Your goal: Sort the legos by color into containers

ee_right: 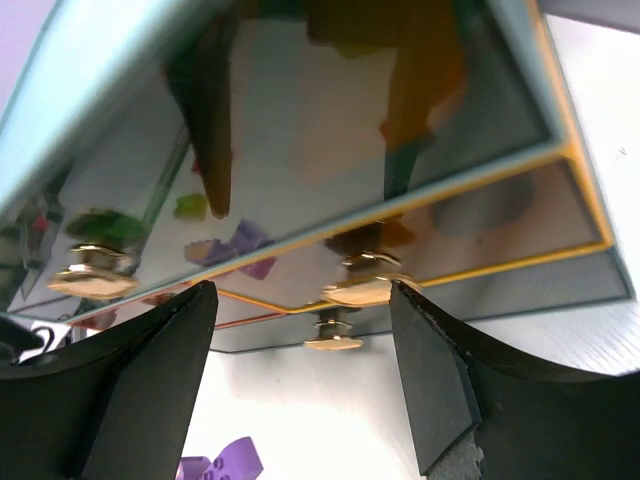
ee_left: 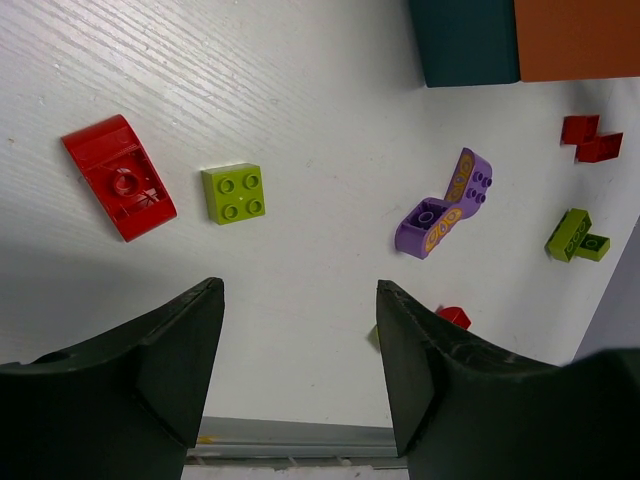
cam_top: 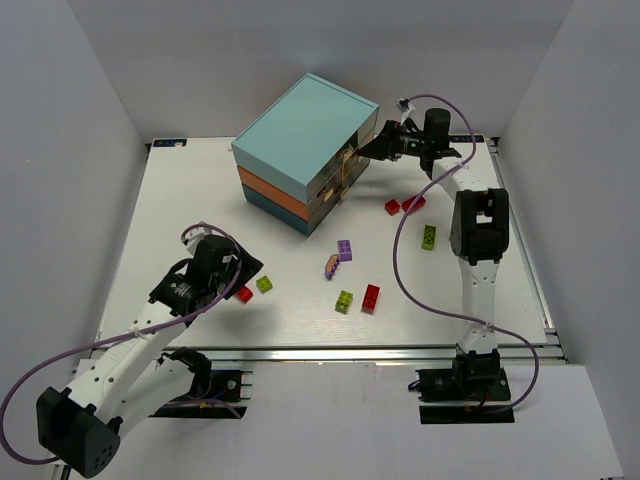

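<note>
Where the top view takes in the whole table (cam_top: 180, 200), the stock reads as follows.

Chest of drawers (cam_top: 305, 150): far centre, set at an angle, light teal over orange over dark teal.

Legos, loose on the table in front of it:
- red pair (cam_top: 403, 205), nearest the chest
- green brick (cam_top: 429, 237), near them, toward the right arm
- two purple pieces (cam_top: 338, 258), mid-table
- yellow-green brick (cam_top: 344, 300) and red brick (cam_top: 371, 297), side by side, nearer the arms
- red curved piece (cam_top: 244, 293) and yellow-green square (cam_top: 264, 284), just beside the left hand (cam_top: 240, 275)

Left hand: well above the table. Only its wrist view shows the fingers spread apart over bare table, holding no lego.

Right hand (cam_top: 375, 148): at the chest's drawer fronts. Its wrist view alone shows those fronts to be mirror-like, each with a gold knob (ee_right: 365, 285). The fingers (ee_right: 440, 390) stand wide with the middle knob between them; whether either touches it cannot be told. One purple piece shows at that view's lower edge.
</note>
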`<move>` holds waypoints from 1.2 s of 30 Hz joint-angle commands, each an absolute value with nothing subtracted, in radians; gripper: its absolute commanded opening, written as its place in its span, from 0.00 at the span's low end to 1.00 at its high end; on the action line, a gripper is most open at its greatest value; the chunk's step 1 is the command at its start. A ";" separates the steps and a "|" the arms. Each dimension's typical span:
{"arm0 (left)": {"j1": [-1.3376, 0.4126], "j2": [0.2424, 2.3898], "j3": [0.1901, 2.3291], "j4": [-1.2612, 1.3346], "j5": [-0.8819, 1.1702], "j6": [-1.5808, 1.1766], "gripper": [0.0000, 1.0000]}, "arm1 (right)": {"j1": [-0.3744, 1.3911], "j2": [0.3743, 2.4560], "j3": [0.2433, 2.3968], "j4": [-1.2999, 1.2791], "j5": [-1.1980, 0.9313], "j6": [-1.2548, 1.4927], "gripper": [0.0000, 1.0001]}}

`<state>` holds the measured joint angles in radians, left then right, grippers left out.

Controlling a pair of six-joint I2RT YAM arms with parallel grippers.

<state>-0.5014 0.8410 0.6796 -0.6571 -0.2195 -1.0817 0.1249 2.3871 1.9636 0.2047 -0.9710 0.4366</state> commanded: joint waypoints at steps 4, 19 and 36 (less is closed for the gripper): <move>-0.506 0.844 0.686 -0.646 -0.209 -1.077 0.72 | 0.135 2.414 2.020 0.176 -0.913 0.401 0.75; -0.506 0.879 0.709 -0.643 -0.198 -1.071 0.72 | 0.160 2.503 2.094 0.225 -0.904 0.437 0.70; -0.506 0.870 0.700 -0.643 -0.216 -1.072 0.72 | 0.121 2.398 1.875 0.399 -0.937 0.427 0.33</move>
<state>-0.5014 0.8845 0.6800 -0.6506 -0.2020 -1.0775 0.1356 2.4741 1.9453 0.3523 -0.9451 0.4881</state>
